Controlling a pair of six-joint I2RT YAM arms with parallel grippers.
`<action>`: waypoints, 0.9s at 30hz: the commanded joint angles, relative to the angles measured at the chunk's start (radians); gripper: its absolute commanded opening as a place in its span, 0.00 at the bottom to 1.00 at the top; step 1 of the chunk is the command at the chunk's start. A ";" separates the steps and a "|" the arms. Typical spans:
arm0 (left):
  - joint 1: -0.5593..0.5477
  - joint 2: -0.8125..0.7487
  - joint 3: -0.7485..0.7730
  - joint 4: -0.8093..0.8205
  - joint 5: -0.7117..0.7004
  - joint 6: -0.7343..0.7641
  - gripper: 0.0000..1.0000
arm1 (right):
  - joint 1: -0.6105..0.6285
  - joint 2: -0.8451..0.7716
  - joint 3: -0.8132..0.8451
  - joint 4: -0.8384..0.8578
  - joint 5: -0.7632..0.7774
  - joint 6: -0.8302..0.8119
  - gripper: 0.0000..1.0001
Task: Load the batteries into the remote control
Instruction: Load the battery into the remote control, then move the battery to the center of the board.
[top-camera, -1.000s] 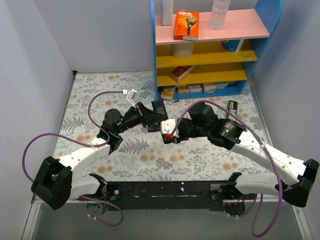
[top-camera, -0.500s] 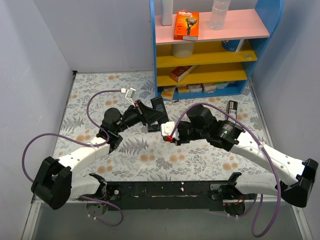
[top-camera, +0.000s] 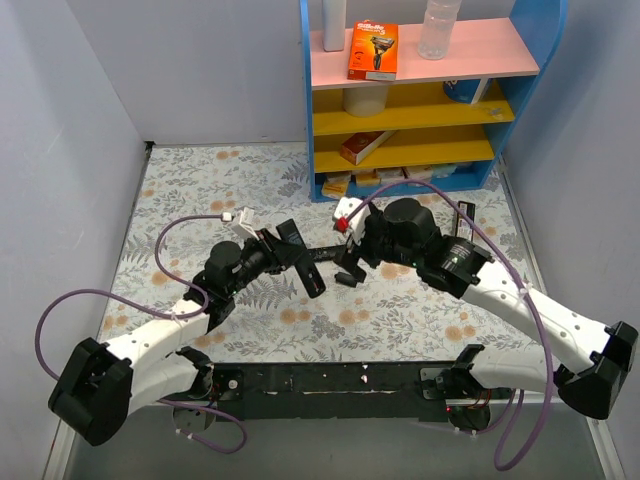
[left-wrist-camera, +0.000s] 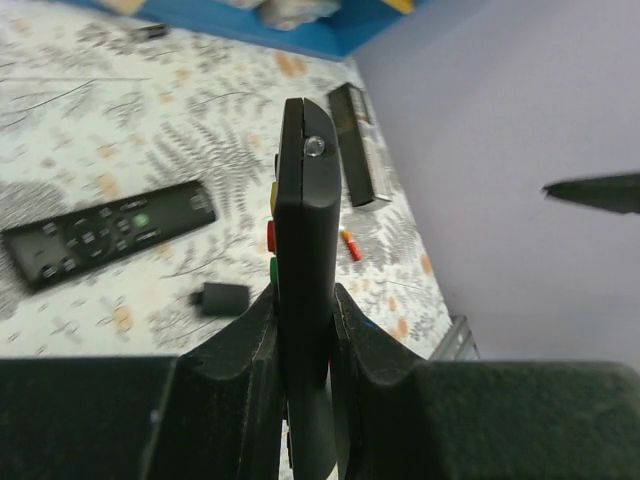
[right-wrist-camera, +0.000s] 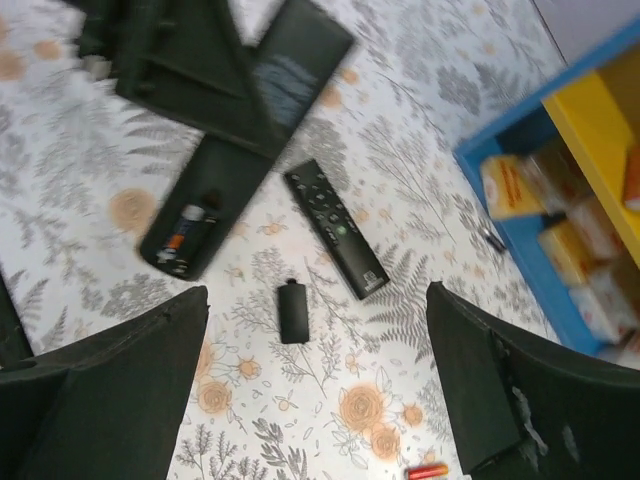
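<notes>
My left gripper (top-camera: 297, 258) (left-wrist-camera: 303, 322) is shut on the black remote control (top-camera: 313, 274) (left-wrist-camera: 305, 215), held edge-on with its coloured buttons on the left side. In the right wrist view the remote control (right-wrist-camera: 200, 215) shows its back. The compartment there is open, with a dark and orange battery (right-wrist-camera: 181, 238) in it. My right gripper (top-camera: 350, 264) (right-wrist-camera: 315, 390) hangs wide open above the table, holding nothing. A red battery (right-wrist-camera: 428, 470) (left-wrist-camera: 350, 245) lies loose on the cloth.
A small black cover piece (right-wrist-camera: 292, 312) (left-wrist-camera: 222, 298) and a slim black remote (right-wrist-camera: 335, 228) (left-wrist-camera: 110, 235) lie on the floral cloth. A silver-edged remote (left-wrist-camera: 358, 145) (top-camera: 465, 214) lies near the blue shelf unit (top-camera: 420, 100) at the back.
My right gripper has opened wide and drawn back from the remote control. My left arm has carried the remote control nearer and to the left.
</notes>
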 joint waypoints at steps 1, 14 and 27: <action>0.008 -0.094 -0.045 -0.104 -0.151 -0.015 0.00 | -0.109 0.077 -0.030 0.142 0.144 0.235 0.96; 0.011 -0.252 -0.057 -0.211 -0.102 0.002 0.00 | -0.324 0.484 -0.039 0.439 0.312 0.497 0.93; 0.012 -0.384 -0.034 -0.339 -0.070 0.006 0.00 | -0.370 0.843 0.099 0.750 0.327 0.555 0.90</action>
